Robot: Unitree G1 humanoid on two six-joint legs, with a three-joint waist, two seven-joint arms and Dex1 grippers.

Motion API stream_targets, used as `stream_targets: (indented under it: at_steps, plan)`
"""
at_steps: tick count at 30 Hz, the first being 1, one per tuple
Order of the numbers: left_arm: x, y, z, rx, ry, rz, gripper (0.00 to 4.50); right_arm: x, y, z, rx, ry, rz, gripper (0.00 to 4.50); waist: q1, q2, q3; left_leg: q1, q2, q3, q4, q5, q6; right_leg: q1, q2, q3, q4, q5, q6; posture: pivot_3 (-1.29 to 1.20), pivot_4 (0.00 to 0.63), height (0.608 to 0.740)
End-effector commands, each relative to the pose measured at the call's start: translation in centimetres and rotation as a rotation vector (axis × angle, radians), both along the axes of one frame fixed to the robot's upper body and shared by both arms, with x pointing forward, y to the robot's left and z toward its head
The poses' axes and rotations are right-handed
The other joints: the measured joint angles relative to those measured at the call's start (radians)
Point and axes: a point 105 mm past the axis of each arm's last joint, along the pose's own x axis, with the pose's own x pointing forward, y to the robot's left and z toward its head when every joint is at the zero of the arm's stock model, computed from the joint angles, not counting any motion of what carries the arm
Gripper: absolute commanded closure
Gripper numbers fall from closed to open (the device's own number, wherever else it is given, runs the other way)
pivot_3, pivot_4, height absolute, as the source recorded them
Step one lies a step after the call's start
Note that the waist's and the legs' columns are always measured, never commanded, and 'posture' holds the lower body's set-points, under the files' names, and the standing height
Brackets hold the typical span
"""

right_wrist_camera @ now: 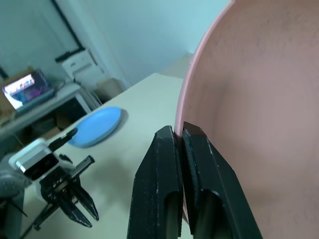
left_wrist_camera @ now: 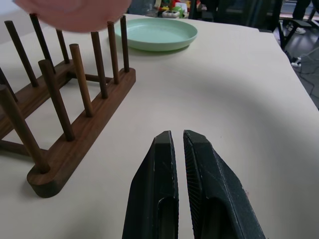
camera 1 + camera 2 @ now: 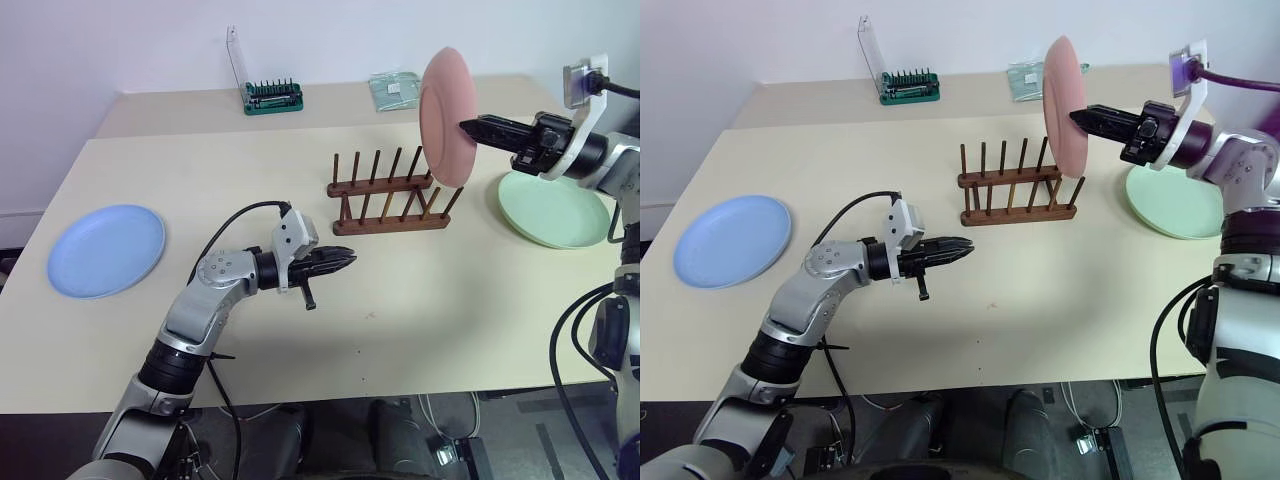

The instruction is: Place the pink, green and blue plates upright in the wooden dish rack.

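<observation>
Pink plate (image 2: 75, 12) cut off by frame top, blurred; rack (image 3: 385, 195) far-end pegs show below it.

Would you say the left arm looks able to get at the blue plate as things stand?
Probably yes: the blue plate lies flat on bare table on the left arm's side, nothing between, and the left pincer is shut and empty.

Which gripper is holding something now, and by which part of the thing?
The right gripper pinches the round pink plate by its rim, upright above the wooden dish rack. The left gripper is shut, holding nothing.
</observation>
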Motion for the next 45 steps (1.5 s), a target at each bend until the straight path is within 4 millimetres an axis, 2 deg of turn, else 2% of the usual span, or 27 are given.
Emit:
stream_targets:
  at_steps: [1, 4, 7, 9, 11, 12, 13, 17, 20, 24, 26, 27, 28, 33, 39, 40, 41, 45]
  plan:
    - [-0.3, 0.0, 1.4, -0.02, -0.05, -0.006, 4.15, 0.1, -0.3, 0.5, 0.012, -0.019, 0.009, 4.44, 0.0, 0.0, 0.0, 0.0, 0.0, 0.0, 0.0, 0.0, 0.0, 0.0, 0.0, 0.0, 0.0, 0.0, 0.0, 0.0, 0.15, 0.74]
    - [-0.2, 0.1, 1.4, -0.015, -0.055, -0.001, 4.15, 0.3, -0.5, -0.2, 0.018, 0.008, 0.0, 4.44, -0.002, 0.0, 0.0, 0.0, 0.0, 0.0, 0.0, 0.0, 0.0, 0.0, 0.0, 0.0, 0.0, 0.0, 0.0, 0.0, 0.15, 0.74]
    - [-0.2, 0.1, 1.4, -0.015, -0.057, 0.001, 4.15, 0.8, -0.7, -0.2, 0.015, -0.006, -0.034, 3.57, -0.007, 0.0, 0.0, 0.0, 0.0, 0.0, 0.0, 0.0, 0.0, 0.0, 0.0, 0.0, 0.0, 0.0, 0.0, 0.0, 0.15, 0.74]
    - [-0.3, 0.1, 1.5, -0.017, -0.059, 0.0, 4.15, 1.5, -1.1, 0.2, -0.001, -0.054, -0.109, 2.66, -0.011, 0.0, 0.0, 0.0, 0.0, 0.0, 0.0, 0.0, 0.0, 0.0, 0.0, 0.0, 0.0, 0.0, 0.0, 0.0, 0.15, 0.74]
    - [-0.3, 0.1, 1.6, -0.018, -0.059, 0.0, 4.15, 2.6, -2.1, 1.0, -0.016, -0.124, -0.241, 1.68, -0.019, 0.0, 0.0, 0.0, 0.0, 0.0, 0.0, 0.0, 0.0, -0.001, 0.0, 0.0, 0.0, 0.0, 0.0, 0.0, 0.15, 0.74]
    - [-0.3, 0.1, 1.6, -0.018, -0.058, -0.001, 4.15, 2.9, -2.7, 1.3, -0.02, -0.154, -0.293, 1.05, -0.021, 0.0, 0.0, -0.001, 0.0, 0.0, 0.0, 0.0, 0.0, -0.001, 0.0, 0.0, 0.0, 0.0, 0.0, 0.0, 0.15, 0.74]
    - [-0.4, 0.1, 1.5, -0.017, -0.058, -0.002, 4.15, 3.0, -3.3, 1.8, -0.024, -0.19, -0.34, 0.66, -0.022, 0.0, 0.0, -0.001, 0.0, 0.0, 0.0, 0.0, 0.0, -0.001, 0.0, 0.0, 0.0, 0.0, 0.0, 0.0, 0.15, 0.74]
    - [-0.5, 0.0, 1.5, -0.015, -0.056, -0.005, 4.15, 2.3, -6.1, 3.5, -0.09, -0.348, -0.522, 0.66, -0.023, 0.0, 0.0, -0.001, 0.0, 0.0, 0.0, 0.0, 0.0, -0.002, 0.0, 0.0, 0.0, 0.0, 0.0, 0.0, 0.15, 0.74]
    - [-0.5, 0.0, 1.6, -0.019, -0.052, 0.0, 4.15, 0.1, -8.4, 3.6, -0.211, -0.436, -0.602, 0.66, -0.017, 0.0, 0.0, -0.002, 0.0, -0.001, 0.0, 0.0, 0.0, -0.002, 0.0, 0.0, 0.0, 0.0, 0.0, 0.0, 0.15, 0.74]
    - [-0.8, 0.0, 1.4, -0.009, -0.049, -0.008, 4.15, -2.1, -9.8, 1.0, -0.362, -0.384, -0.604, 0.66, -0.024, 0.001, 0.0, -0.002, -0.001, 0.0, 0.0, 0.0, 0.0, -0.002, 0.0, 0.0, 0.0, 0.0, 0.0, 0.0, 0.15, 0.74]
    - [-0.8, -0.1, 1.2, 0.001, -0.049, -0.016, 4.15, -2.4, -10.3, -2.6, -0.582, -0.303, -0.59, 0.09, -0.03, 0.003, -0.001, -0.001, 0.0, 0.002, 0.0, 0.0, 0.0, -0.002, 0.0, 0.001, 0.001, 0.0, 0.0, 0.0, 0.15, 0.74]
    - [-0.8, -0.3, 1.1, 0.003, -0.047, -0.022, 4.15, -2.2, -10.7, -4.8, -0.739, -0.284, -0.597, 0.02, -0.032, 0.003, -0.002, 0.0, 0.0, 0.003, 0.0, 0.0, 0.0, -0.002, 0.0, 0.002, 0.002, 0.0, 0.0, 0.0, 0.15, 0.74]
    - [-0.8, -0.4, 1.1, 0.005, -0.047, -0.029, 4.15, -2.0, -11.1, -6.4, -0.813, -0.259, -0.601, 0.02, -0.034, 0.003, -0.002, 0.001, 0.001, 0.003, -0.001, 0.0, 0.0, -0.001, 0.0, 0.002, 0.002, 0.0, 0.0, 0.0, 0.15, 0.74]
    - [-0.6, -0.9, 1.2, 0.009, -0.054, -0.044, 4.15, -1.3, -12.2, -11.0, -1.032, -0.215, -0.575, 0.02, -0.045, 0.004, -0.002, 0.002, 0.001, 0.006, 0.0, 0.0, 0.0, -0.001, 0.0, 0.003, 0.003, 0.0, 0.0, 0.0, 0.15, 0.74]
    - [-0.7, -0.9, 1.2, 0.005, -0.053, -0.04, 4.15, -0.1, -14.0, -14.3, -1.2, -0.163, -0.607, 0.02, -0.047, 0.004, -0.002, 0.002, 0.001, 0.005, -0.001, 0.0, 0.0, -0.001, 0.0, 0.003, 0.002, 0.0, 0.0, 0.0, 0.15, 0.74]
    - [-0.8, -0.9, 1.2, 0.006, -0.052, -0.038, 4.15, 0.0, -14.3, -14.6, -1.214, -0.153, -0.621, 0.54, -0.047, 0.004, -0.002, 0.002, 0.001, 0.005, 0.0, 0.0, 0.0, -0.001, 0.0, 0.003, 0.002, 0.0, 0.0, 0.0, 0.15, 0.74]
    - [-0.8, -0.8, 1.1, 0.006, -0.052, -0.036, 4.15, 0.2, -14.5, -14.7, -1.223, -0.152, -0.635, 0.79, -0.047, 0.004, -0.002, 0.002, 0.001, 0.005, 0.0, 0.0, 0.0, 0.0, 0.0, 0.003, 0.002, 0.0, 0.0, 0.0, 0.15, 0.74]
    - [-0.8, -0.8, 1.1, 0.006, -0.051, -0.026, 4.15, 0.5, -14.9, -14.6, -1.257, -0.181, -0.659, 2.78, -0.044, 0.004, -0.002, 0.002, 0.001, 0.004, 0.0, 0.0, 0.0, 0.0, 0.001, 0.003, 0.001, 0.0, 0.0, 0.0, 0.15, 0.74]
